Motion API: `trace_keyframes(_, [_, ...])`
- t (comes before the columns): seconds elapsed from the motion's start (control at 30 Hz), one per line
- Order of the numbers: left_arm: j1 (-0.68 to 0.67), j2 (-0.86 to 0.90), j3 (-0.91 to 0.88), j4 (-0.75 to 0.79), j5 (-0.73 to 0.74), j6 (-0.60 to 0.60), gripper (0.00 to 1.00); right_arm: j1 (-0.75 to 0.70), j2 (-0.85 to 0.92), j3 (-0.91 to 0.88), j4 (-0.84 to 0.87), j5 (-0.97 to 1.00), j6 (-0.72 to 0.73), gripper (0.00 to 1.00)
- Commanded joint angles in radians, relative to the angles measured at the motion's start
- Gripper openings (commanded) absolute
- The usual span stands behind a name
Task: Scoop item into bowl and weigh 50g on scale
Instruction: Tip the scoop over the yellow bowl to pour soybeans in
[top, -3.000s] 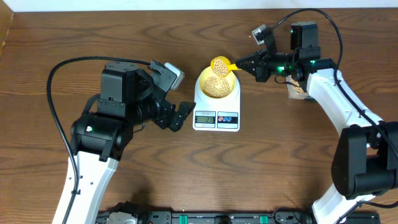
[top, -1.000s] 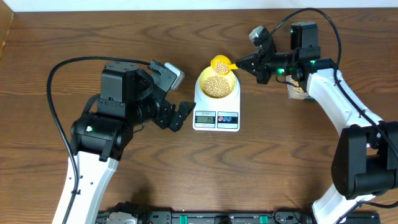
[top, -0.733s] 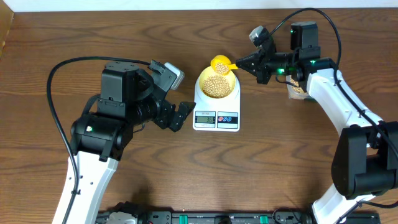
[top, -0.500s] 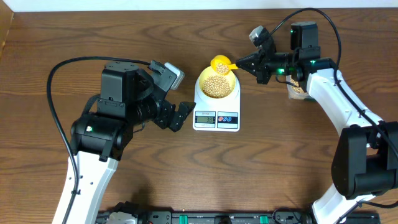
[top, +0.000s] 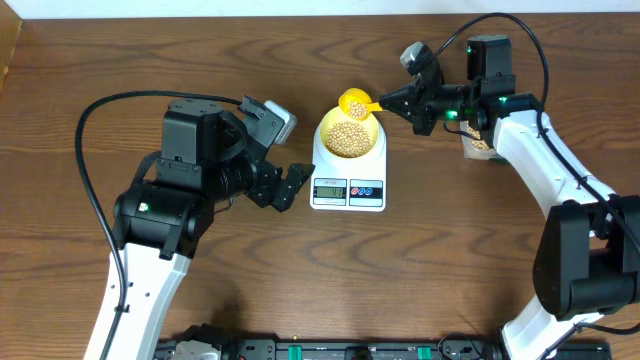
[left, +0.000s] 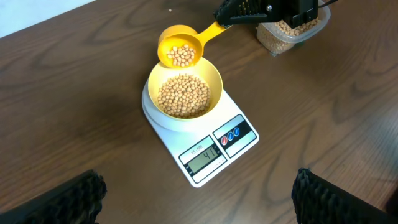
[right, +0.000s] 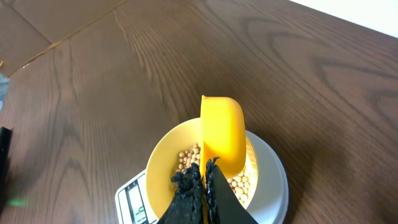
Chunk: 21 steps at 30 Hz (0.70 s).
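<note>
Step in hand: topping up. The right end effector (top: 392, 101) is clamped fully shut on the handle of a yellow scoop (left: 208, 32). The scoop's cup is tilted over the far rim of the bowl (left: 216, 84) and has a small heap of beans (left: 180, 55) in it.

The bowl sits on the far half of the scale (left: 233, 140) and is roughly half full of beans. The display on the scale's near edge appears to read 41, short of the target.

Next move, as judged: tip the scoop in small amounts, a few beans at a time, and watch the display. Emptying the whole cup could overshoot.

The left end effector (left: 198, 199) hangs to the left of the scale, fingers spread wide and holding nothing, just clear of the scale's near corner.

A clear tub (left: 289, 34) of spare beans stands on the desk (left: 323, 124) to the right of the scale, behind the right end effector.
</note>
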Motion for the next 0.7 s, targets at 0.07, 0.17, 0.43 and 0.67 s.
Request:
trace_keyframes(0.07, [0.005,0.005,-0.005,0.001,0.009,-0.002,0.98,0.008,0.006,-0.003,0.0,-0.003,-0.021,0.01])
trace_keyframes(0.17, [0.005,0.005,-0.005,0.001,0.009,-0.002,0.98,0.008,0.006,-0.003,0.0,-0.003,-0.028,0.01])
trace_keyframes(0.43, [0.005,0.005,-0.005,0.001,0.009,-0.002,0.97,0.008,0.006,-0.003,0.0,-0.003,-0.054,0.01])
trace_keyframes(0.67, [0.005,0.005,-0.005,0.001,0.009,-0.002,0.98,0.008,0.006,-0.003,0.0,-0.004,-0.091,0.01])
